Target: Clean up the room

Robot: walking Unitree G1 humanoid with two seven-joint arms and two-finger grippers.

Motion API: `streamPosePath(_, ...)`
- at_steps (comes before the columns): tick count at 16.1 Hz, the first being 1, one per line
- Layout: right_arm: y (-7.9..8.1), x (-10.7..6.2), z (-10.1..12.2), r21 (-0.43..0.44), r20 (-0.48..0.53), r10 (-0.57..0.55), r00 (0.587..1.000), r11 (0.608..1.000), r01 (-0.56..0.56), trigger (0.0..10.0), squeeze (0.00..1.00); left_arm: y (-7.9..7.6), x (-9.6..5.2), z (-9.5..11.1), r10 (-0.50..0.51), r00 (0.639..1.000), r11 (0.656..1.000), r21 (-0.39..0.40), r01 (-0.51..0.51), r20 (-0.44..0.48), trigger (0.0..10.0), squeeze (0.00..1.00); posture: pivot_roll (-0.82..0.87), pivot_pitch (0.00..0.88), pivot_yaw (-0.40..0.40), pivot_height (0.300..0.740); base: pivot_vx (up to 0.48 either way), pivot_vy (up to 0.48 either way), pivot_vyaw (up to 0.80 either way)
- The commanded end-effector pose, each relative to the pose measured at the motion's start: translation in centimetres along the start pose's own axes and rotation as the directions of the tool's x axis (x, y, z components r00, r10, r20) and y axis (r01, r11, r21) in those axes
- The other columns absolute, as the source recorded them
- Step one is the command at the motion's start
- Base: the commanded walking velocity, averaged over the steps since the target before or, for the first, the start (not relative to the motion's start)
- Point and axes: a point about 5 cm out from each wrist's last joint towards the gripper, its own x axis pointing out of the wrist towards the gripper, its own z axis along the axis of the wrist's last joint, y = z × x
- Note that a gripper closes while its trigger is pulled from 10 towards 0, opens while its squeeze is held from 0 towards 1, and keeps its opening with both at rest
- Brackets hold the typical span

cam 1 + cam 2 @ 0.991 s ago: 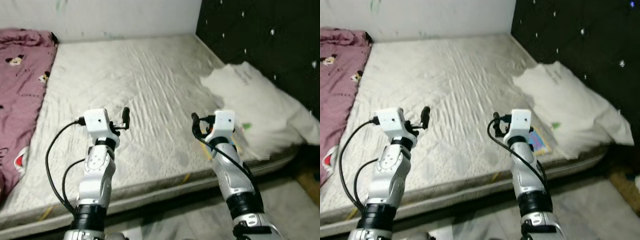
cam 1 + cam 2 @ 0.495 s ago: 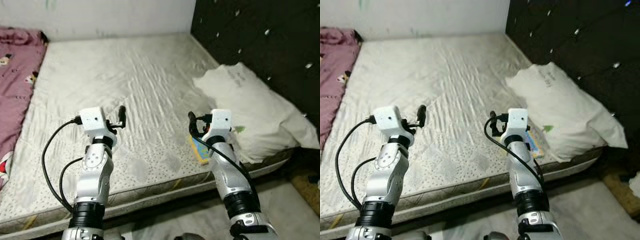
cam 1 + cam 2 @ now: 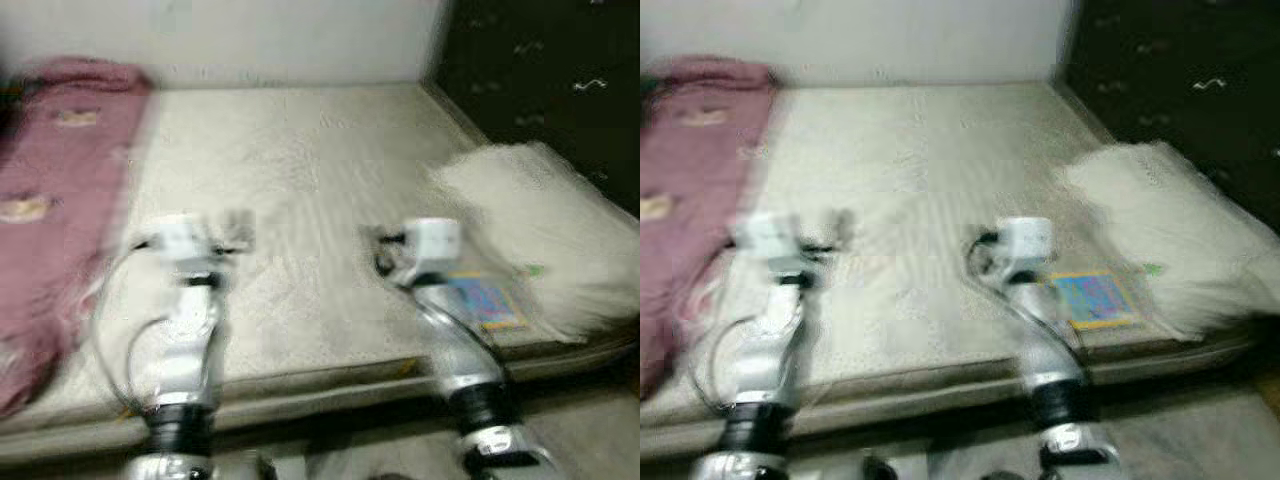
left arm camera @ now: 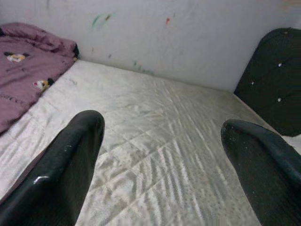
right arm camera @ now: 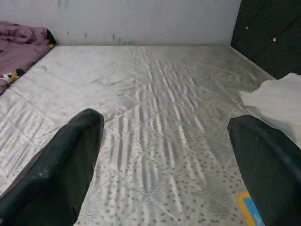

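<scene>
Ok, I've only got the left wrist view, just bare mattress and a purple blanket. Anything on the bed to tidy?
Observer: Yes, a colourful book lies flat near the bed's front edge, on the robot's right.
Operator: What's next to it?
Observer: A white pillow, right beside the book on its right.
Operator: And the right tool?
Observer: The right tool is open over the mattress, to the book's left, holding nothing.

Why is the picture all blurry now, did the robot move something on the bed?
Nothing on the bed moved. The head camera swung back toward the pink blanket, blurring the view. Both end effectors, left and right, are open and empty as before; pillow and colourful book lie where they were.
</scene>
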Motion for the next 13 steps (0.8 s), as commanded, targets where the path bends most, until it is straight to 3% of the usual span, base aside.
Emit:
streamPosePath(1, 1.07, 0.14, 0.26, 0.019, 0.007, 0.022, 1.000, 1.000, -0.022, 10.0, 0.00, 1.07, 0.05, 0.30, 0.024, 1.000, 1.000, 0.020, -0.024, 0.002, 10.0, 0.00, 0.06, 0.000, -0.032, 0.740, 0.000, 0.480, 0.00)
streamPosePath(13, 1.01, 0.24, 0.16, 0.023, -0.005, 0.024, 1.000, 0.999, -0.024, 10.0, 0.00, 0.89, 0.09, 0.26, 0.013, 1.000, 1.000, 0.013, -0.013, -0.004, 10.0, 0.00, 0.06, 0.000, -0.033, 0.740, 0.000, 0.480, 0.00)
